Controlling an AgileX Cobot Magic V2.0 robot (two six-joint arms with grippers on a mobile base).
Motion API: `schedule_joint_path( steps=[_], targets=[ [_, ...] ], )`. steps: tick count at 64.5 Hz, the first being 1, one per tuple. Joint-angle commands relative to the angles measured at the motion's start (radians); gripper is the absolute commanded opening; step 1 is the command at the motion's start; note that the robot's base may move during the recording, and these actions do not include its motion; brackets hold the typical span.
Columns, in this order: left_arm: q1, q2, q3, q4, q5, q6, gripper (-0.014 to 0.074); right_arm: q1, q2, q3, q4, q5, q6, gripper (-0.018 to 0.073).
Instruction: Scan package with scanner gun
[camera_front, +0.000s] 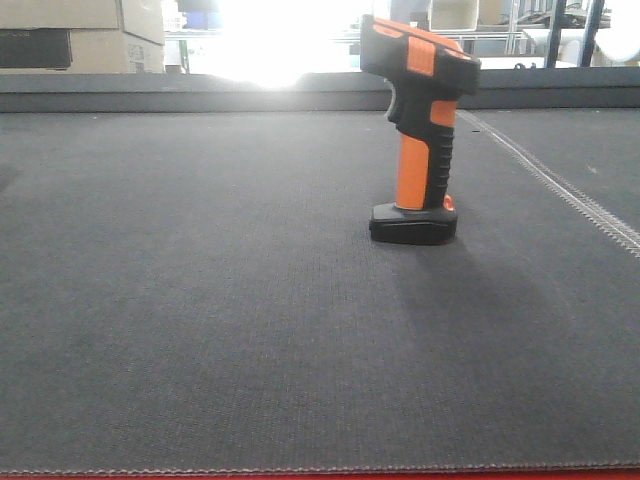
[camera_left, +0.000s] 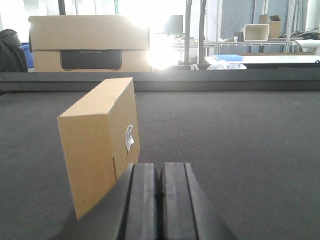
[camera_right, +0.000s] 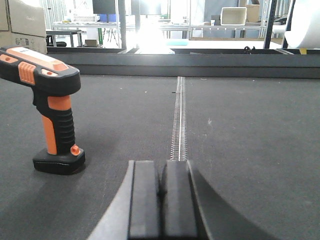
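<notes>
An orange and black scanner gun stands upright on its base on the dark belt, right of centre in the front view. It also shows in the right wrist view, to the left of my right gripper, which is shut and empty, low over the belt. A brown cardboard package with a small white label stands upright in the left wrist view, just ahead and to the left of my left gripper, which is shut and empty. The package does not show in the front view.
A metal seam runs along the belt ahead of the right gripper and shows at the right in the front view. A raised dark rail borders the far edge. A large cardboard box and shelving stand beyond.
</notes>
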Motion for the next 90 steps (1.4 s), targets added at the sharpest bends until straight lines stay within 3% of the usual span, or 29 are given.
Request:
schedule_joint_path(
  steps=[1, 14, 20, 27, 42, 49, 53, 59, 64, 75, 90],
  targets=[
    [0.0, -0.004, -0.003, 0.005, -0.049, 0.0, -0.0111, -0.003, -0.003, 0.0, -0.007, -0.046, 0.0, -0.0152],
    [0.0, -0.004, -0.003, 0.003, -0.138, 0.0, -0.0111, -0.003, -0.003, 0.0, -0.007, -0.107, 0.0, -0.0152],
    [0.0, -0.004, -0.003, -0.055, -0.248, 0.0, -0.0111, -0.003, -0.003, 0.0, -0.007, -0.181, 0.0, -0.0152],
    [0.0, -0.004, -0.019, -0.068, -0.309, 0.0, -0.0111, -0.003, -0.003, -0.062, -0.007, -0.142, 0.0, -0.0152],
    [0.0, 0.072, -0.352, -0.053, 0.011, 0.0, -0.009, 0.001, 0.095, -0.366, -0.007, 0.062, 0.0, -0.0152],
    [0.0, 0.182, -0.523, -0.053, 0.172, 0.0, 0.0048, 0.001, 0.231, -0.465, -0.007, 0.099, 0.0, -0.0152],
    [0.0, 0.259, -0.605, -0.053, 0.256, 0.0, 0.0176, 0.001, 0.319, -0.514, -0.007, 0.099, 0.0, -0.0146],
    [0.0, 0.355, -0.702, -0.053, 0.346, 0.0, 0.0381, 0.001, 0.42, -0.559, -0.007, 0.099, 0.0, -0.0024],
    [0.0, 0.427, -0.759, -0.053, 0.392, 0.0, 0.0488, 0.001, 0.491, -0.579, -0.007, 0.097, 0.0, 0.0151],
    [-0.023, 0.568, -0.891, -0.057, 0.533, 0.0, 0.055, 0.001, 0.619, -0.585, -0.007, 0.057, 0.0, 0.0566],
    [-0.023, 0.817, -1.135, -0.018, 0.848, -0.006, 0.055, 0.045, 0.703, -0.585, -0.016, 0.022, 0.0, 0.0569]
  ],
)
